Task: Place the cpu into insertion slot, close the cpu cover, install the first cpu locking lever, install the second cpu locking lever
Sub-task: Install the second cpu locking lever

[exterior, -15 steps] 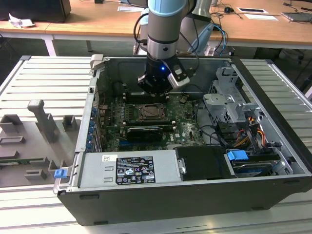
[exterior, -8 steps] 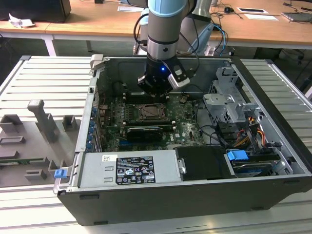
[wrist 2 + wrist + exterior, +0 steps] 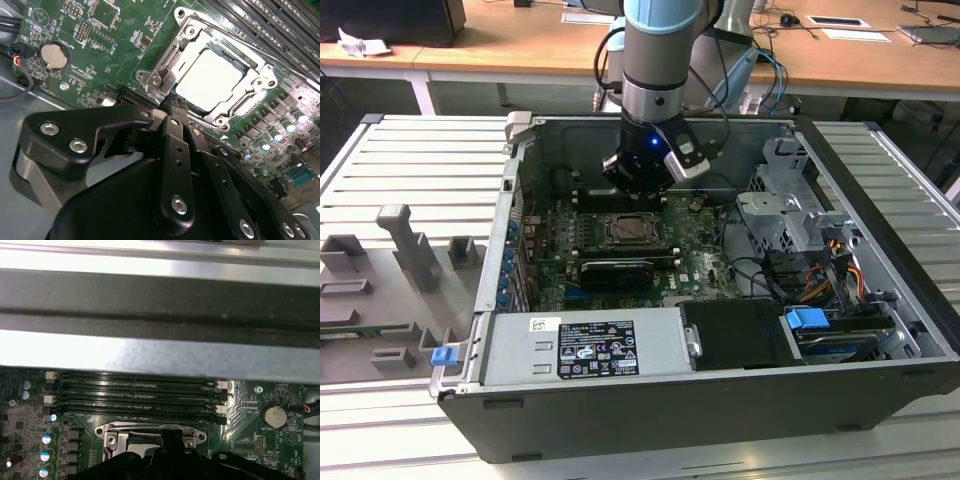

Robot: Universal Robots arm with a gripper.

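Observation:
The cpu [image 3: 210, 76], a pale silver square, lies flat in the motherboard socket [image 3: 625, 232]. The cpu cover [image 3: 200, 31], a dull metal frame, lies down around it with the chip showing through its window. My gripper [image 3: 170, 103] hangs just above the socket's edge, its black fingers [image 3: 175, 150] pressed together and shut on nothing. In the exterior view the gripper [image 3: 642, 195] sits low inside the open computer case, just behind the socket. In the first wrist view the gripper [image 3: 172, 437] covers the middle of the socket frame [image 3: 112, 432].
Memory slots [image 3: 140, 395] run along one side of the socket. A coin battery [image 3: 54, 56] and small connectors sit on the board nearby. Case walls [image 3: 510, 230], a drive cage [image 3: 785, 200], cables [image 3: 820, 280] and the power supply [image 3: 590, 345] surround the board.

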